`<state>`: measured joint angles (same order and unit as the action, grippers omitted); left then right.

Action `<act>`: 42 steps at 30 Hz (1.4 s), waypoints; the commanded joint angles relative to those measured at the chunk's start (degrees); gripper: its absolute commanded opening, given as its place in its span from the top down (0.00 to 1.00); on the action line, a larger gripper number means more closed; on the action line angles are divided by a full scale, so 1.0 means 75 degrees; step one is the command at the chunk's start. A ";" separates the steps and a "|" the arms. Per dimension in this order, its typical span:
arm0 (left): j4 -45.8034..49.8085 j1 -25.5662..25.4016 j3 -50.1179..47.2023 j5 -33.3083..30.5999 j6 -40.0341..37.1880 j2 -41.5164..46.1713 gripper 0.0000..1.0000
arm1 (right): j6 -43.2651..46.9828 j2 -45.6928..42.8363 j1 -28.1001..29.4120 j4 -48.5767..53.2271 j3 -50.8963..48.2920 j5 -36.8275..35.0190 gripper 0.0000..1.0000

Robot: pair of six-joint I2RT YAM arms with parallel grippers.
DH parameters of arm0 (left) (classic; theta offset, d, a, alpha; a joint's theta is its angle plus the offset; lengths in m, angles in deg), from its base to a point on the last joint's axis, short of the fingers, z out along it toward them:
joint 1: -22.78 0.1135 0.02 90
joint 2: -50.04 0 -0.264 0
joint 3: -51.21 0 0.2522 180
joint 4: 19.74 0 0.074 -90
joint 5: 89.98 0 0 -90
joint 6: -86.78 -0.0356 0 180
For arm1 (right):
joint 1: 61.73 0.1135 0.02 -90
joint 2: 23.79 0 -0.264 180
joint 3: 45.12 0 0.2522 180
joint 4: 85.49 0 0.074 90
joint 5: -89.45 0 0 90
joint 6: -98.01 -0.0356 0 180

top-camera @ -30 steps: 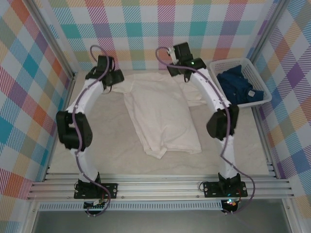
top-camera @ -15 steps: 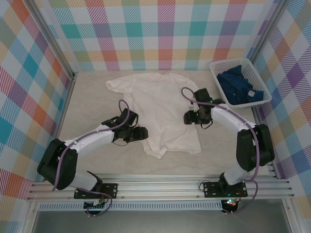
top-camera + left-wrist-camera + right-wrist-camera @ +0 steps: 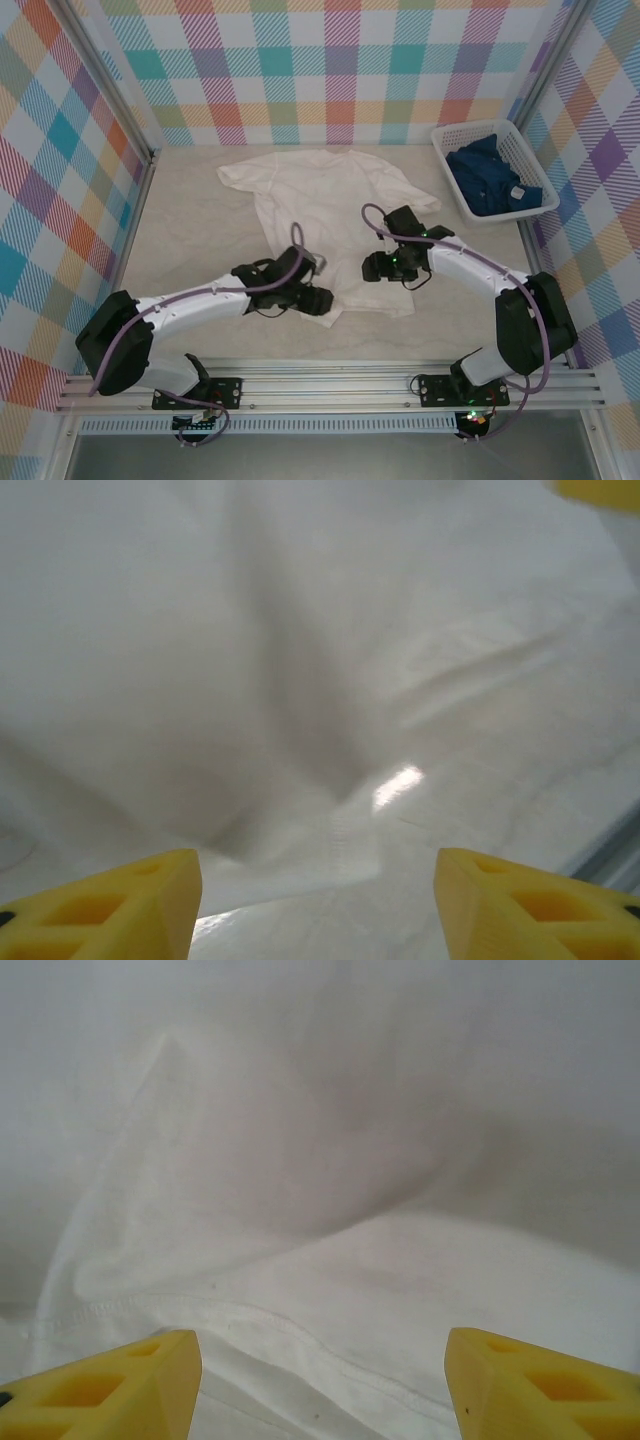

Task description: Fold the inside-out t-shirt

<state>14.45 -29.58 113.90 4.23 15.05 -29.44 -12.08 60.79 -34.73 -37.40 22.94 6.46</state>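
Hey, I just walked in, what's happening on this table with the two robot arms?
Two arms are working on a white t-shirt spread out on the table. The left gripper is low at the shirt's near left corner, and the right gripper is down at its right edge near the hem. Both wrist views show the jaws open over the fabric, gripping nothing yet. A dark blue garment sits in a white basket at the far right.
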 commanded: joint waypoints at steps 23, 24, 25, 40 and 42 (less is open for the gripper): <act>-0.0305 -0.0520 0.1425 -0.1966 -0.3173 -0.2203 0.72 | 0.0177 -0.0738 -0.0639 -0.0195 -0.0350 0.0366 0.34; -0.0368 -0.0488 0.1416 -0.1915 -0.3174 -0.2211 0.74 | 0.0189 -0.0762 -0.0647 -0.0184 -0.0350 0.0357 0.34; -0.0468 -0.0452 0.1408 -0.1805 -0.3179 -0.2243 0.77 | 0.0184 -0.0785 -0.0647 -0.0171 -0.0350 0.0335 0.34; -0.1541 0.0738 0.1540 0.0054 -0.1529 -0.0842 1.00 | 0.1253 -0.3911 0.0420 -0.2382 -0.1971 0.1086 0.37; -0.1331 0.0895 0.1701 0.0158 -0.1362 -0.0710 1.00 | 0.1559 -0.4011 0.1330 -0.3121 -0.2361 0.0629 0.41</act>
<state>4.79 -24.11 124.22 1.62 0.45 -37.70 -5.55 31.24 -30.93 -51.24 8.63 10.79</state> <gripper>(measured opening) 0.052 0.599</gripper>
